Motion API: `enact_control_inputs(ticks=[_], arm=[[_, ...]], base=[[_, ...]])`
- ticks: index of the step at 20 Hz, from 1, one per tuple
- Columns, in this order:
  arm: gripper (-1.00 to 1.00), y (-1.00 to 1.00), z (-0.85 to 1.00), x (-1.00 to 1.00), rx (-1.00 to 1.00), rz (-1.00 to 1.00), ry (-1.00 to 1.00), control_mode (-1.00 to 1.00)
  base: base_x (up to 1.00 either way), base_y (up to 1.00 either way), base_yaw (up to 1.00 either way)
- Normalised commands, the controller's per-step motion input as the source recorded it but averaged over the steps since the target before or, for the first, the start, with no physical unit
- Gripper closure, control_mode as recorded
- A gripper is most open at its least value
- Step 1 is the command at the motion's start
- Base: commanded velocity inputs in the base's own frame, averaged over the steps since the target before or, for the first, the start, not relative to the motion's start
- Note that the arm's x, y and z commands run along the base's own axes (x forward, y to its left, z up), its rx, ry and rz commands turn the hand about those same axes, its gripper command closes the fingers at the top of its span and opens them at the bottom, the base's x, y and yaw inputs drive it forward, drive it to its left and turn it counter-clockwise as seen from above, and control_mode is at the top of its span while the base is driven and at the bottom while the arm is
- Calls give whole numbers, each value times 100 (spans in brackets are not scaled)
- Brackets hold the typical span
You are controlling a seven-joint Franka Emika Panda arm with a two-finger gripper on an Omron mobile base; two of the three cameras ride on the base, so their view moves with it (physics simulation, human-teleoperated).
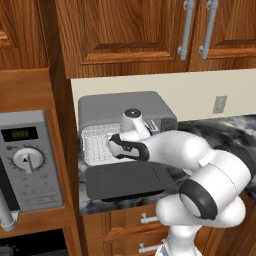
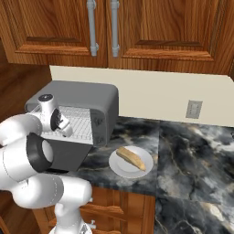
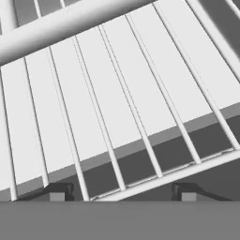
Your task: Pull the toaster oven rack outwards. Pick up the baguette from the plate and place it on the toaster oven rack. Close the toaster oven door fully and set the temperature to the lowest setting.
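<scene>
Reaching into the open oven (image 1: 120, 107), the arm holds its claw (image 3: 123, 194) right at the front edge of the rack (image 1: 97, 142). In the hand view the two fingertips (image 3: 57, 193) stand well apart at the bottom, with the rack's front wire running just above and between them; the claw looks wide, and I cannot tell whether the tips touch the wire. The door (image 1: 127, 181) lies folded down flat on the marble counter (image 2: 192, 160) before the oven. The rack's wires show pale inside the opening, also seen from the right (image 2: 75, 123). The baguette (image 2: 130, 158) lies across the plate (image 2: 119, 168), which sits on the counter just right of the oven. A microwave (image 1: 27, 160) stands at far left.
</scene>
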Motion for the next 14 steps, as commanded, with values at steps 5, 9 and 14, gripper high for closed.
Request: enact_control_inputs(ticks=[5,9,14], arm=[[100,0,-56,-54,0,0,3,-100],[100,0,-39,-79,0,0,0,-100],[100,0,-26,-84,0,0,0,-100]], base=[[0,0,0],[0,0,0],[0,0,0]])
